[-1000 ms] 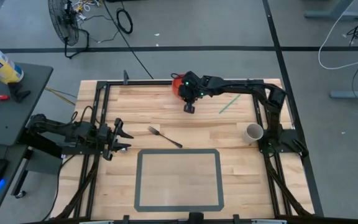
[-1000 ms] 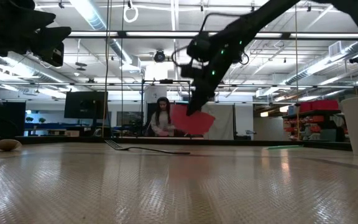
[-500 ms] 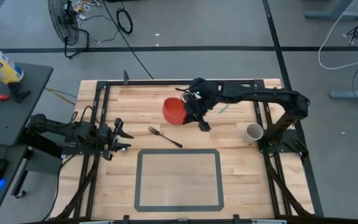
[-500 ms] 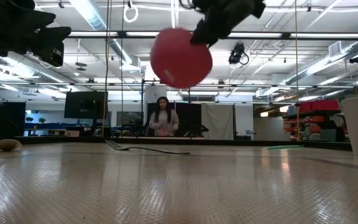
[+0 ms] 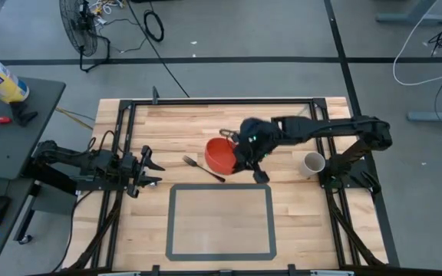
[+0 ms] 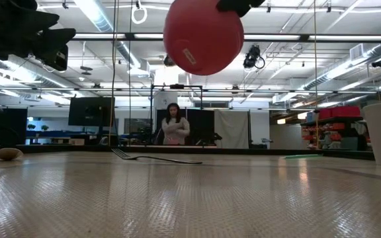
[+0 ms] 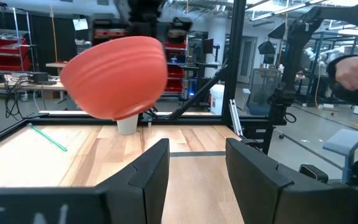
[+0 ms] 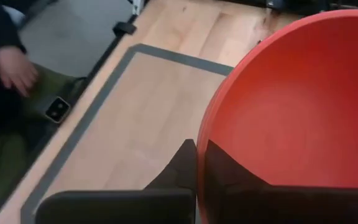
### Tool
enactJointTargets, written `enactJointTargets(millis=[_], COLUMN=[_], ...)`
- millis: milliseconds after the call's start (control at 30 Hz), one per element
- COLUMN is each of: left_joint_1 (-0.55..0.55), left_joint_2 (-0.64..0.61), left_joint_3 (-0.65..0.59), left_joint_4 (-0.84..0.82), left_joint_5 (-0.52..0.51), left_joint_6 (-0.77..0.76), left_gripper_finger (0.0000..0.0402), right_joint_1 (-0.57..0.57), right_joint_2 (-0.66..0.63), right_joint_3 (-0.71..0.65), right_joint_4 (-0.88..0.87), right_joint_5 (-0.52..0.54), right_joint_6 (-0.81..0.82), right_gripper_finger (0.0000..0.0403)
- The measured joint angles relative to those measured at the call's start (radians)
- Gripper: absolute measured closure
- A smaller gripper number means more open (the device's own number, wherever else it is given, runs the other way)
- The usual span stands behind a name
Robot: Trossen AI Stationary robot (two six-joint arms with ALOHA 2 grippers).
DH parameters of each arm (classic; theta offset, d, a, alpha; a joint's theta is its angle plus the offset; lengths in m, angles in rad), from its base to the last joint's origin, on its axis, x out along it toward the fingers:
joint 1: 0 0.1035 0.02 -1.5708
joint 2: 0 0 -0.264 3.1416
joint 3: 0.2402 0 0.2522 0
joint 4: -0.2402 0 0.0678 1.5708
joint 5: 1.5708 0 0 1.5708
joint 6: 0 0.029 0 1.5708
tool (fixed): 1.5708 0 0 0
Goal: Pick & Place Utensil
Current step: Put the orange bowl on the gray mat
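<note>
A red bowl (image 5: 221, 154) hangs in the air over the middle of the table, in my right gripper (image 5: 245, 159), which is shut on it. The low view shows the bowl (image 6: 202, 38) high above the wood, tilted. A metal fork (image 5: 203, 168) lies flat on the table just left of and below the bowl, and in the low view the fork (image 6: 154, 157) lies far back. My left gripper (image 5: 150, 170) waits open at the table's left edge; its own view shows the bowl (image 7: 115, 76) ahead. My right gripper pinches the bowl's rim (image 8: 202, 155), one finger (image 8: 180, 171) outside the wall and the other finger (image 8: 235, 183) inside the hollow. The bowl is lifted clear of the table and hangs tilted from the hold.
A white cup (image 5: 313, 162) stands near the table's right edge. A green straw (image 7: 48, 138) lies on the far part of the table. A grey taped rectangle (image 5: 219, 221) marks the near middle. A person's hand (image 8: 16, 68) shows beyond the near edge.
My right gripper has carried the red bowl from the table's far edge toward the near edge, over the middle, and raised it. The bowl, low by the wood a second ago, is now lifted well clear. The fork has stayed put.
</note>
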Motion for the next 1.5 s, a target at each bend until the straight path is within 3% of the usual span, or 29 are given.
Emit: enactJointTargets(millis=[133, 333, 633, 933, 1100, 1500], left_joint_1=[0.0, 0.0, 0.0, 0.0, 0.0, 0.0], left_joint_2=[0.0, 0.0, 0.0, 0.0, 0.0, 0.0], left_joint_3=[0.0, 0.0, 0.0, 0.0, 0.0, 0.0], left_joint_4=[0.0, 0.0, 0.0, -0.001, 0.0, 0.0], left_joint_5=[0.0, 0.0, 0.0, 0.0, 0.0, 0.0], left_joint_6=[0.0, 0.0, 0.0, 0.0, 0.0, 0.0], left_gripper_finger=[0.0239, 0.0239, 0.0239, 0.0239, 0.0239, 0.0239], right_joint_1=[0.101, 0.229, 0.304, 0.395, 0.423, 0.424], right_joint_2=[0.003, 0.036, 0.203, 0.404, 0.467, 0.505], right_joint_3=[0.0, 0.0, 0.059, 0.293, 0.304, 0.304], right_joint_4=[-0.002, 0.011, 0.016, -0.169, -0.213, -0.234], right_joint_5=[0.159, 0.292, 0.273, 0.303, 0.299, 0.301], right_joint_6=[0.06, 0.169, 0.278, 0.079, -0.058, -0.118], right_gripper_finger=[0.0401, 0.0401, 0.0401, 0.0401, 0.0401, 0.0401])
